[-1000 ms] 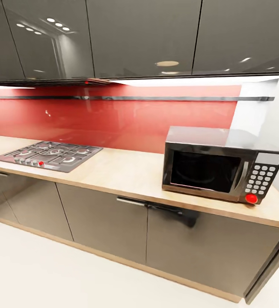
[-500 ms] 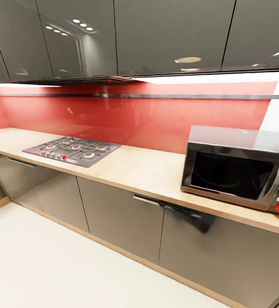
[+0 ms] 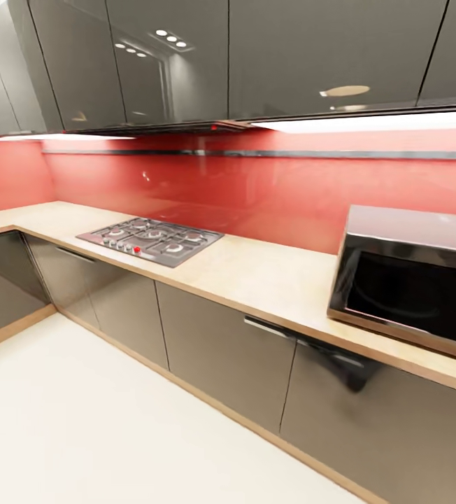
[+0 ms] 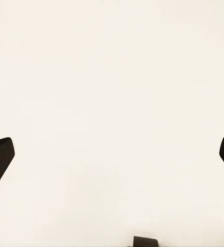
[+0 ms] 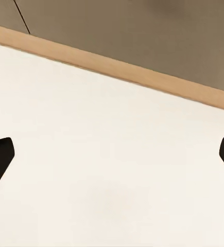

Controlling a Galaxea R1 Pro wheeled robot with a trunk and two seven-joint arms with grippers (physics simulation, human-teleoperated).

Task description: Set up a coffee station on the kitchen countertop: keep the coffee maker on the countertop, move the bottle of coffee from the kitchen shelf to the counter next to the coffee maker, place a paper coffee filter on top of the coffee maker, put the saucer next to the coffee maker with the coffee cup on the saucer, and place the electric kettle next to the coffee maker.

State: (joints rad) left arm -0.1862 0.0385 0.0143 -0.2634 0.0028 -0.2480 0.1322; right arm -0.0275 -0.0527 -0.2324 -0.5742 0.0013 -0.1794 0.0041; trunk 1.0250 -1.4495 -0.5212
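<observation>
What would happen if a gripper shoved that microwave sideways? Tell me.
The microwave would probably resist: it looks bulky and boxy, so likely heavy. Sitting flat and wide on the kitchen countertop, it should slide rather than tip. Its glossy casing may be slippery to grip.

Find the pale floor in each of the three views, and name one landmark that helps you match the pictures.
Head view: the floor spreads over the lower left, in front of the cabinet fronts.
Left wrist view: the floor is the plain cream surface.
Right wrist view: the floor is the cream area meeting the cabinet fronts.
Shared landmark: the wooden plinth strip, seen in the head and right wrist views.
</observation>
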